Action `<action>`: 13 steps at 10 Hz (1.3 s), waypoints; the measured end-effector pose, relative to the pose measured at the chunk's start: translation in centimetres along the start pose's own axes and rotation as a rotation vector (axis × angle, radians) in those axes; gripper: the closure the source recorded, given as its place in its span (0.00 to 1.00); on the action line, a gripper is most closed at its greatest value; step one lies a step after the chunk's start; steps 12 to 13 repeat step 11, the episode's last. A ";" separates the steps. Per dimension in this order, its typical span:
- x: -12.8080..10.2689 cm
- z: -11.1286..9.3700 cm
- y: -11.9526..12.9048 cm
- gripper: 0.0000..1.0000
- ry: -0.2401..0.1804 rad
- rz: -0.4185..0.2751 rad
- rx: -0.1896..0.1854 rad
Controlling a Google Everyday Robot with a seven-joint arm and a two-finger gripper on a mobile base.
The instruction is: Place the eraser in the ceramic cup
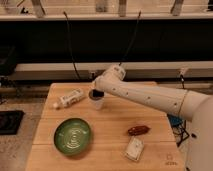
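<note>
The eraser itself cannot be made out anywhere in the view; if it is at the tool, it is hidden there. The tool [96, 93] sits right over the mouth of the ceramic cup [97, 102], its dark tip at or just inside the rim, so the cup lies directly beneath it. The tool is wide open; whether it is holding anything cannot be told, since the tip is only a dark mass against the cup's opening.

The cup stands upright on the wooden counter [115, 125], toward the back half of the board. The white arm [150, 96] runs from the tool up and away to its right side, ending at the robot's body at the frame's edge.

Just beside the tool on the other side, a white bottle [69, 98] lies on its side, tilted, its nearer end close to the cup but apart from it. In front of the tool and to that same side rests a green plate [72, 135] with pale ring markings. In front and toward the arm's side lies a small reddish-brown object [138, 130], and further forward of that a flat white packet [134, 148] near the counter's front edge. Both are well apart from the cup.
</note>
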 end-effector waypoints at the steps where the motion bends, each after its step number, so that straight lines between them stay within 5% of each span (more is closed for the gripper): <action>1: -0.1 -0.1 -0.1 0.20 -0.003 0.002 0.009; 6: 0.3 -1.7 -0.3 0.21 0.005 0.017 0.055; 11: 0.4 -1.5 -0.2 0.55 -0.006 0.014 0.050; 13: 0.4 -1.5 -0.2 0.55 -0.006 0.014 0.050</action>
